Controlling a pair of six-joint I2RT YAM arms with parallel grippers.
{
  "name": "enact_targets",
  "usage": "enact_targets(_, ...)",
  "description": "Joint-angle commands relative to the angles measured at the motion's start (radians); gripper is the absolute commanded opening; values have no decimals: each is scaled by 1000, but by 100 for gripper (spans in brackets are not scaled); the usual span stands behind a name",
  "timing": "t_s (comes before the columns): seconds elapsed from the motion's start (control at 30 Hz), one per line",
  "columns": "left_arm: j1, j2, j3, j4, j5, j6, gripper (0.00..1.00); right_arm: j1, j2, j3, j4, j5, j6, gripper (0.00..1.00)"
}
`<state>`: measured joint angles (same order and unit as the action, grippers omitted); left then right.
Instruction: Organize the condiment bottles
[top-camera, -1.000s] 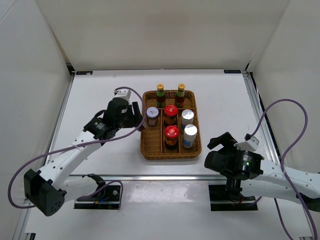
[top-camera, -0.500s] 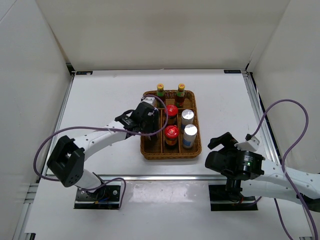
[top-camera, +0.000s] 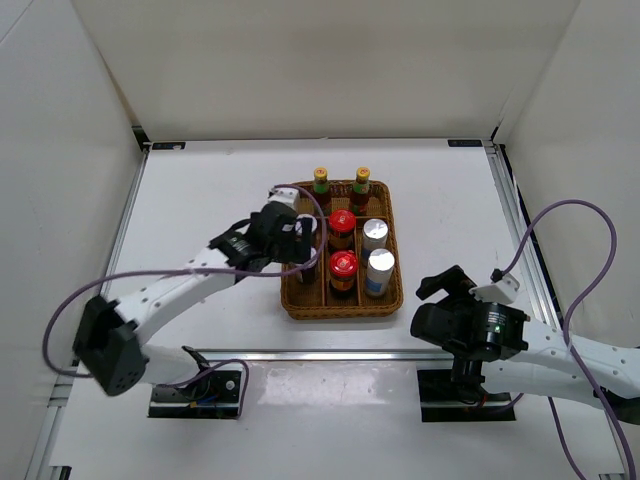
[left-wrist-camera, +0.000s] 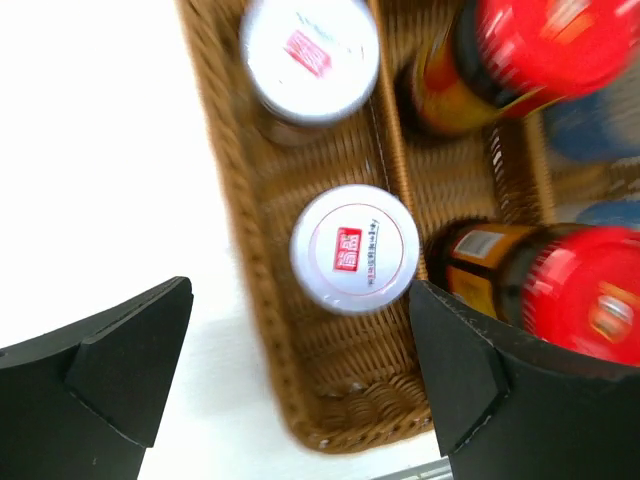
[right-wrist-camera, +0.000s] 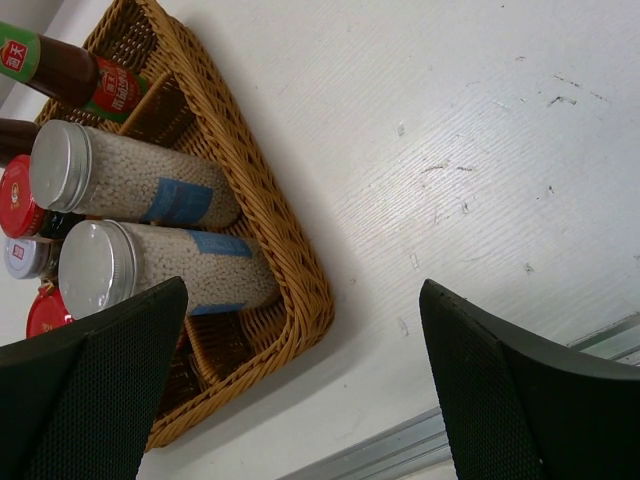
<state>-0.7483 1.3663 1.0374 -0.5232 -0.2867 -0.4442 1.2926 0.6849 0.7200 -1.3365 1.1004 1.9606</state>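
Jar (left-wrist-camera: 354, 248) with grey lid is seen upright in tray (left-wrist-camera: 245, 260), straight below and between open left jaws; right jaws, open too, are held farther off.

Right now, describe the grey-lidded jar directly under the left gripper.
The grey-lidded jar stands upright in the left column of the wicker tray, near its corner. Its round pale-grey lid bears a red logo and small print; the body is hidden below. The open left gripper hovers above, fingers clear of it.

Brown compartmented wicker tray (top-camera: 345, 311) on a white table (top-camera: 200, 190)
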Motion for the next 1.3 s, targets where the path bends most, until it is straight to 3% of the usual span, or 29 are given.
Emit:
enact_targets(0.0, -3, -243, 6, -64, -152, 73, 100, 7, -7, 5, -76, 46, 112, 100)
enact_targets(0.13, -3, -433, -111, -74, -291, 157, 100, 7, 27, 59, -32, 55, -55, 100)
enact_targets(0.2, -3, -502, -181, -74, -357, 203, 100, 7, 39, 100, 96, 55, -240, 100)
enact_targets(0.23, -3, -568, -207, -74, -371, 216, 100, 17, 39, 101, 158, 55, -437, 100)
enact_targets(0.33, -12, -686, -290, -74, -410, 225, 100, 50, 39, 92, 365, 46, -689, 100)
enact_targets(0.4, -13, -726, -290, -74, -428, 225, 100, 63, 62, 91, 382, 56, -700, 100)
enact_targets(0.67, -13, -782, -312, -74, -517, 226, 100, 91, 87, 183, 131, 128, -543, 100)
enact_targets(0.8, -13, -809, -312, -63, -494, 226, 100, 91, 87, 355, -298, 179, -307, 100)
enact_targets(0.87, -13, -820, -322, -43, -494, 237, 100, 91, 25, 436, -299, 179, -476, 100)
enact_targets(1.1, -13, -809, -361, 57, -439, 285, 100, 91, -113, 629, -299, 179, -843, 100)
enact_targets(1.27, -13, -762, -361, 68, -439, 294, 100, 91, -62, 716, -256, 240, -1103, 100)
